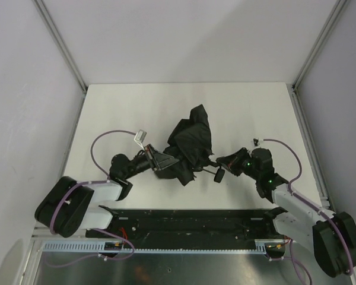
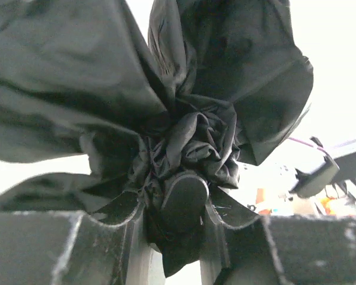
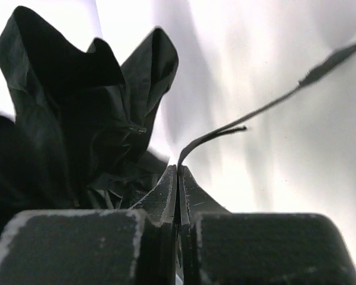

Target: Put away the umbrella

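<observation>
Right wrist view crops the umbrella's (image 3: 65, 130) cord (image 3: 273, 101) pinched in its jaws.

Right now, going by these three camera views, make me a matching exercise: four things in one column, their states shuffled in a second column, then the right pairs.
Things
1. left gripper
2. right gripper
3. umbrella
4. wrist cord

States
A. crumpled black fabric, loosely bunched
B. jaws pressed together on a thin strand
C. thin black line leading up and to the right
D. closed around a gathered fabric end

Pairs: 1-D, 2-B, 3-A, 4-C
</observation>
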Robot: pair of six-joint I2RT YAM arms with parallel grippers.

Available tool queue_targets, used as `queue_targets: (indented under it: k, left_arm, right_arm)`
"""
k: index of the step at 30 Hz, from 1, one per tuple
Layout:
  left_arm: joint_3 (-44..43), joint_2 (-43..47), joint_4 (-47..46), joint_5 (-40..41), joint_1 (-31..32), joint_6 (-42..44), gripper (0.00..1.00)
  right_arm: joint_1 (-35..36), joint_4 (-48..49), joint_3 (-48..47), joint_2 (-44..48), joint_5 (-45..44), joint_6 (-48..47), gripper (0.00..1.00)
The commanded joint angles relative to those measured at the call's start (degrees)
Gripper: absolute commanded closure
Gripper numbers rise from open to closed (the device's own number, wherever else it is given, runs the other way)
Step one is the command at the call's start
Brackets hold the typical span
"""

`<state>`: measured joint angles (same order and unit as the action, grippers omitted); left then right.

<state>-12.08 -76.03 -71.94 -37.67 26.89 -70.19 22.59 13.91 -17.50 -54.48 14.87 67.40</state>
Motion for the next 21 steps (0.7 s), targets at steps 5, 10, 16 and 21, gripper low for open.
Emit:
queue_targets:
  k: [5,10,16,21]
  left_arm:
    - [-4.7,10.9,-19.1,-7.7,0.5,-0.3,1.00]
    - [-5.3,12.3,-19.1,-7.4,0.7,-3.8,1.00]
    - [-7.2,13.4,-19.1,-5.5,0.7,-8.5,1.00]
    - [-8.9,13.6,-19.1,1.1,0.7,-14.0,1.00]
  right_arm:
    - [-1.2,3.1,-3.0,-2.8,4.4,-6.6,1.00]
    - [-1.4,-0.6,-7.0,-3.1,3.9,-10.3,1.00]
    - [-5.0,-10.4,-12.3,-0.1,-2.9,-18.7,1.00]
    - [-7.4,-10.2,-13.8,-2.8,1.7,-18.9,1.00]
